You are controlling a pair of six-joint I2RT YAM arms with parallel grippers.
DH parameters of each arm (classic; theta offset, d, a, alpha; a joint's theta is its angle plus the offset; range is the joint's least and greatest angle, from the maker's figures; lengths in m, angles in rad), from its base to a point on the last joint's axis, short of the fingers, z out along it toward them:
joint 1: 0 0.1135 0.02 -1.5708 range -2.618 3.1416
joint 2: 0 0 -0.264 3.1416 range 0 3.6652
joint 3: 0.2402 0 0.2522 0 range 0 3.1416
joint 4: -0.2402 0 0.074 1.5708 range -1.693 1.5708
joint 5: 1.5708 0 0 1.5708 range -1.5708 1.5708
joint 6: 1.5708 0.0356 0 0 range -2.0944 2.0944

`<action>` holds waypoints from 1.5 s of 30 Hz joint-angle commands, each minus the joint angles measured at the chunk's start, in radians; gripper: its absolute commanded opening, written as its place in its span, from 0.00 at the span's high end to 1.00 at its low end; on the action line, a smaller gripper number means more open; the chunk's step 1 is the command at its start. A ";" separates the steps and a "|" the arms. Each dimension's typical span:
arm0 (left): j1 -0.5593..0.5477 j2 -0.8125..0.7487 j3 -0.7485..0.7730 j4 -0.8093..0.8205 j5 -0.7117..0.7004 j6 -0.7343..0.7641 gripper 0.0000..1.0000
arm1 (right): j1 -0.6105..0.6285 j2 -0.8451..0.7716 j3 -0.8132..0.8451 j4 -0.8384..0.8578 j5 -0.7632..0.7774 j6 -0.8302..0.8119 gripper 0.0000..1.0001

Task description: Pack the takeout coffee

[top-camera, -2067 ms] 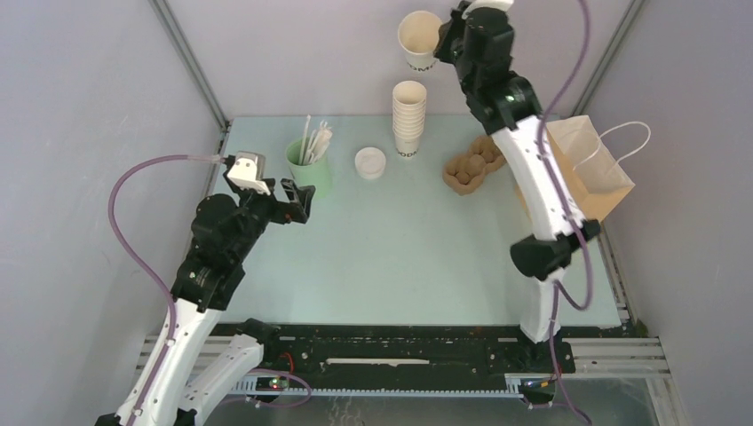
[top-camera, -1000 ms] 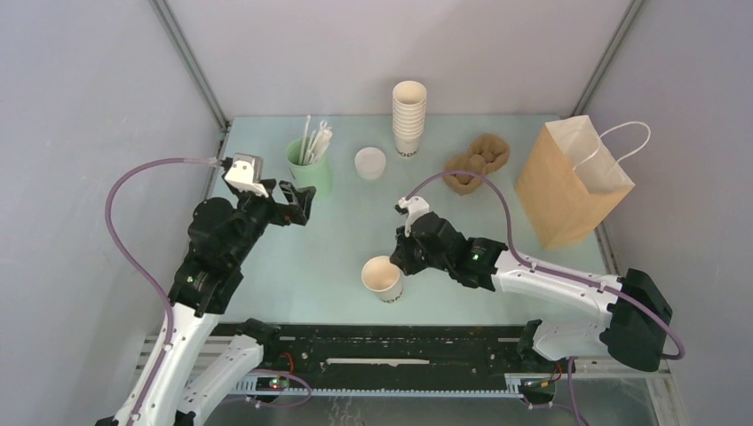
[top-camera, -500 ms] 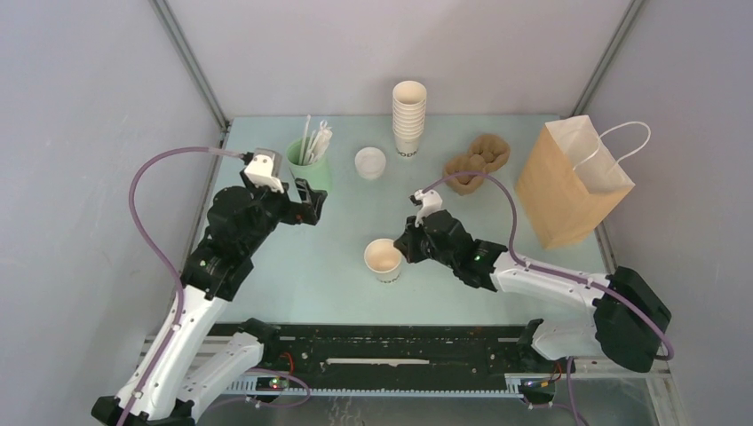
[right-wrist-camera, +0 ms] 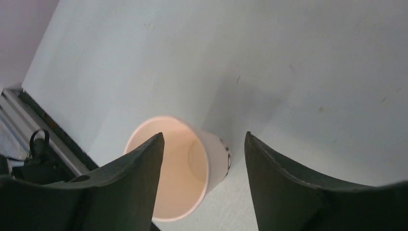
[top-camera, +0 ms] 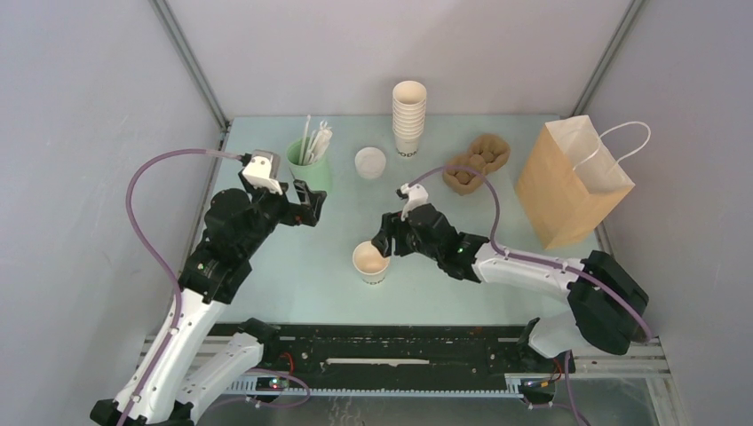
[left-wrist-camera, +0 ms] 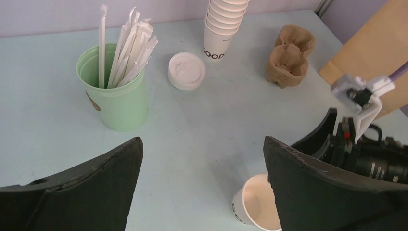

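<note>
Standing apart, the fingers of the right hand (top-camera: 384, 244) straddle the wall of the coffee cup (top-camera: 370, 264), one over its mouth and one outside, gripping nothing. The cup sits upright near the middle of the tabletop's (top-camera: 293, 266) near edge, lidless and empty. Its lid (top-camera: 370, 162) lies flat toward the far edge and is probably needed next. The left hand (top-camera: 306, 202) hangs wide open beside the green cup (top-camera: 306, 173) holding straws (top-camera: 315, 140), seemingly idle. The paper bag (top-camera: 568, 182) stands open-topped at the right edge, its contents unseen.
</note>
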 commanded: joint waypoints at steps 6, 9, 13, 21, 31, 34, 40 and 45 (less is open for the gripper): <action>-0.008 -0.025 0.015 0.018 0.021 -0.002 0.00 | -0.196 0.247 0.396 -0.078 0.163 -0.049 0.32; -0.011 -0.024 0.012 0.021 0.021 -0.004 0.00 | -0.252 0.413 0.565 -0.094 0.149 -0.031 0.33; -0.015 -0.017 0.015 0.021 0.035 -0.003 0.00 | -0.309 0.626 0.789 -0.158 0.119 0.001 0.36; -0.015 -0.014 0.018 0.020 0.041 -0.001 0.00 | -0.352 0.900 1.167 -0.308 0.132 0.026 0.57; -0.015 -0.004 0.018 0.021 0.041 0.002 0.00 | -0.351 1.037 1.355 -0.426 0.127 0.018 0.60; -0.015 -0.004 0.017 0.021 0.042 0.002 0.00 | -0.344 1.028 1.341 -0.427 0.137 0.022 0.62; -0.015 -0.011 0.017 0.021 0.046 0.002 0.00 | -0.326 0.921 1.181 -0.325 0.143 -0.001 0.56; -0.015 -0.012 0.016 0.021 0.044 0.002 0.00 | -0.325 0.896 1.125 -0.308 0.141 0.009 0.56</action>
